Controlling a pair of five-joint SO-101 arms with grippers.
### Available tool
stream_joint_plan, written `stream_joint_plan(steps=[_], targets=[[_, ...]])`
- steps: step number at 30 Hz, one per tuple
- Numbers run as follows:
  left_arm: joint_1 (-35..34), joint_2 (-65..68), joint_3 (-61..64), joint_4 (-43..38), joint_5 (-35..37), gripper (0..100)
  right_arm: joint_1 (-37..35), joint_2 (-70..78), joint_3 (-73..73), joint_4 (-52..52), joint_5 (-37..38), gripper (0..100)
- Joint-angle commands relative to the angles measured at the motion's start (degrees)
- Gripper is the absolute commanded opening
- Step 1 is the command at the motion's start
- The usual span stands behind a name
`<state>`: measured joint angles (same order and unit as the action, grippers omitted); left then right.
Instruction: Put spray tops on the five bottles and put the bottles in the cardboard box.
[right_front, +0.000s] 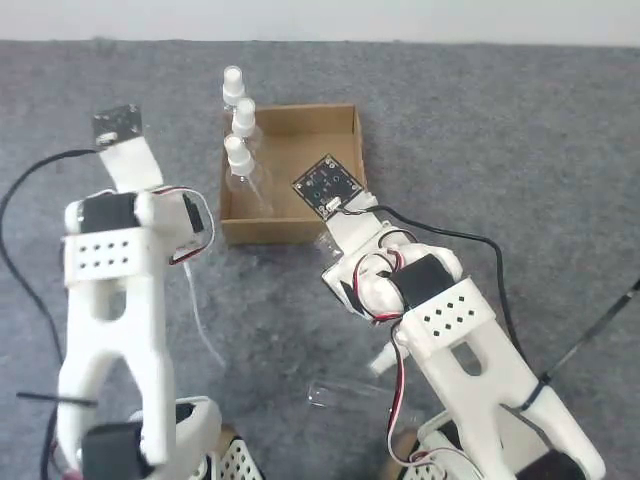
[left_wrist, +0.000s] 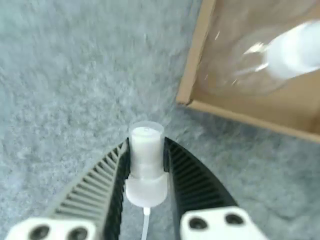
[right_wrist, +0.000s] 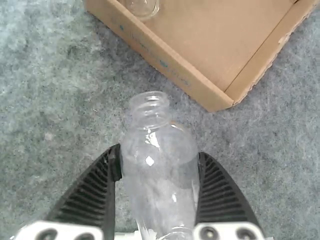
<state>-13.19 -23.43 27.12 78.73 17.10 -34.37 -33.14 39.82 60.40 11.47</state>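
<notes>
Nearest the high lens are your two arms, left arm and right arm, rising from the near edge of the grey surface. Beyond them the cardboard box sits toward the far edge, with three capped bottles lined along its left wall; I judge them finished units, kept to one side to leave room. A bare bottle lies on its side by the near edge between the arm bases. A small white piece just beside it may be its top; cannot confirm. Left wrist view: your left gripper is clamped on a spray top, cap end forward, dip tube trailing back between the jaws, presumably ready for insertion. A box corner lies near. Right wrist view: your right gripper pinches an uncapped bottle round its body, leaving the neck free for the top and pointing at the box's outer wall. The wrist views give you jaw contact; the high view gives you the count: three done, one in hand, one waiting.
</notes>
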Motion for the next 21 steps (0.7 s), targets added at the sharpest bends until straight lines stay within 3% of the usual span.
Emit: stream_joint_plan(steps=[1,10,21], targets=[[2.37,-9.49,-3.56,-2.29,1.05,1,0.66,-3.21,-0.97,-1.27,-0.62,4.4],[4.48,-15.91,-4.26,-7.03,6.51,1,0.66,-3.21,-0.97,-1.19,-3.34,4.4],[4.75,-16.97,-17.01,-7.74,11.08,1,0.66,-12.97,3.08,-1.36,-3.78,4.4]])
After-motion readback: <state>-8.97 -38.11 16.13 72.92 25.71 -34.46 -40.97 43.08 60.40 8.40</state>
